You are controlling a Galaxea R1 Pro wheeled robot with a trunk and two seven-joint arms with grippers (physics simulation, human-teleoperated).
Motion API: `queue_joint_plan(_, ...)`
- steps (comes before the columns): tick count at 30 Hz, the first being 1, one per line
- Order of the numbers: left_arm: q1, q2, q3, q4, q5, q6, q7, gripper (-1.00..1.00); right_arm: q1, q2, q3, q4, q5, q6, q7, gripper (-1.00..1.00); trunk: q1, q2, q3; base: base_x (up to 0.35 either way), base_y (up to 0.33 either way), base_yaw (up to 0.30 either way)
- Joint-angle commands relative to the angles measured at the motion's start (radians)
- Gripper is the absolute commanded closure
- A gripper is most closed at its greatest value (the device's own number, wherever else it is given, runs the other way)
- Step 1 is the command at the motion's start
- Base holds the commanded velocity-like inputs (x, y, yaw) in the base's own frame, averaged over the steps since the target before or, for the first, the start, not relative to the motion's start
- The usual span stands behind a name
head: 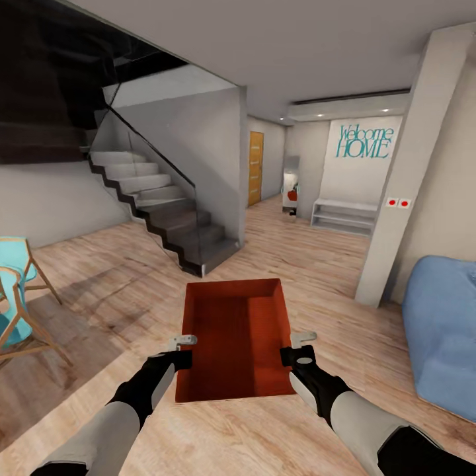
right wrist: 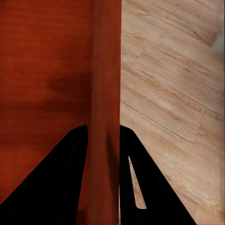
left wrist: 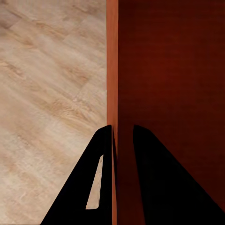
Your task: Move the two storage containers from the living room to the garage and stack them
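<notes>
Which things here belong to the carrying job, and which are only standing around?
Job:
storage container
left gripper, right gripper, each clamped on a side wall

Standing around:
staircase
blue sofa
turquoise chair
white shelf

Light wood plank floor [head: 284,251], as we see it from the head view. Standing on it we list: a grey staircase [head: 172,211] at the back left, a turquoise chair with wooden legs [head: 16,297] at the left edge, a blue sofa [head: 443,330] at the right, a slanted white pillar [head: 410,185], and a low white shelf unit [head: 344,216] against the far wall.
</notes>
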Motion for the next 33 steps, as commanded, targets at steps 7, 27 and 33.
queue_joint_plan(7, 0.001, 0.0, -0.017, 0.0, 0.015, 0.006, 0.011, 1.0, -0.002, 0.0, -0.001, -0.014, 0.01, 0.007, -0.006, 1.0, 0.001, -0.001, -0.001, 0.323, 0.0, -0.284)
queue_joint_plan(27, 0.001, 0.0, -0.017, 0.0, 0.015, 0.006, 0.011, 1.0, -0.002, 0.0, -0.001, -0.014, 0.01, 0.007, -0.007, 1.0, 0.001, -0.001, -0.001, 0.323, 0.0, -0.224)
queue_joint_plan(33, 0.001, 0.0, -0.017, 0.0, 0.015, 0.006, 0.011, 1.0, -0.002, 0.0, -0.001, -0.014, 0.01, 0.007, -0.007, 1.0, 0.001, -0.001, -0.001, 0.323, 0.0, -0.003)
